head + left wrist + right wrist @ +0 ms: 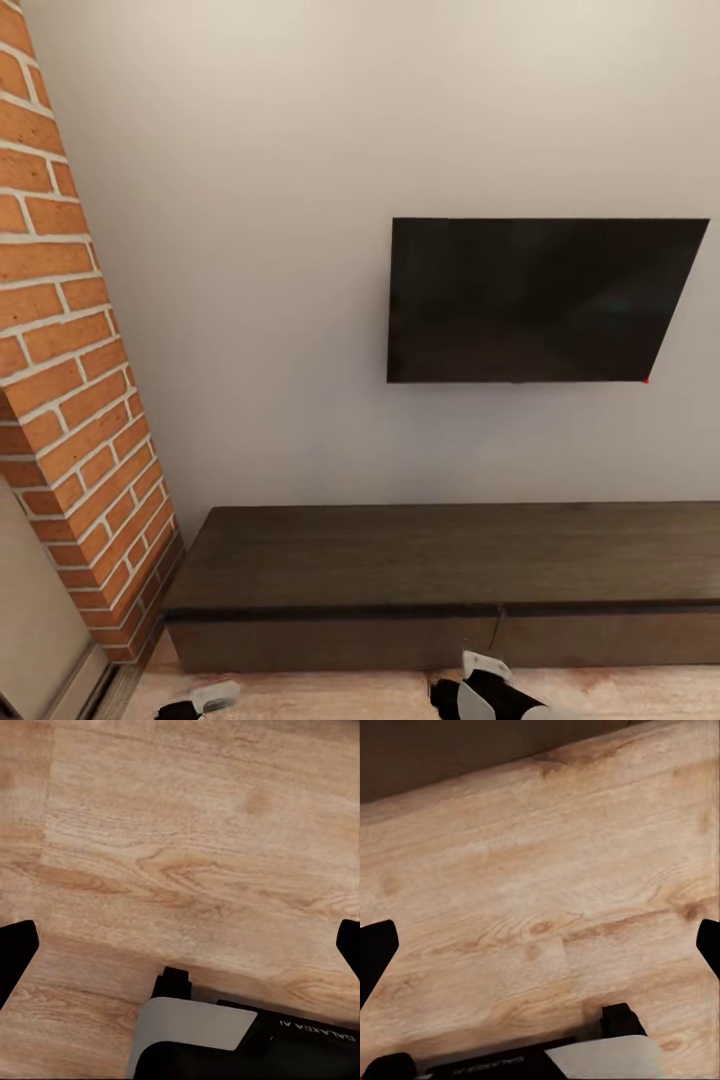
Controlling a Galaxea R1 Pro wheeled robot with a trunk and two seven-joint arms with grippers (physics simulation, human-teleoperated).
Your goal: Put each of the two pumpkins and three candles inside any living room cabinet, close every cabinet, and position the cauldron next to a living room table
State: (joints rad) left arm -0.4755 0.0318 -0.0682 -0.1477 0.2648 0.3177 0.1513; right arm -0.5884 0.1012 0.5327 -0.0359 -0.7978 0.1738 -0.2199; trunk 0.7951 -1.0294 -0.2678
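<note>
The long, low dark brown cabinet [450, 580] stands against the white wall, its flat top bare and its drawer fronts [330, 640] flush and shut. Both arms hang low at the head view's bottom edge, the left arm [200, 697] and the right arm [490, 690]. In the left wrist view my left gripper [180, 945] is open, its dark fingertips [15, 949] spread wide over bare wood floor. My right gripper [540, 945] is open as well, fingertips [375, 952] far apart above the floor, with the cabinet's dark base [450, 754] close ahead. Pumpkins, candles, cauldron and table are out of view.
A black television [535, 300] hangs on the wall above the cabinet. A red brick column [70, 380] juts out at the left, right beside the cabinet's end. Light wood floor [330, 695] runs in front of the cabinet.
</note>
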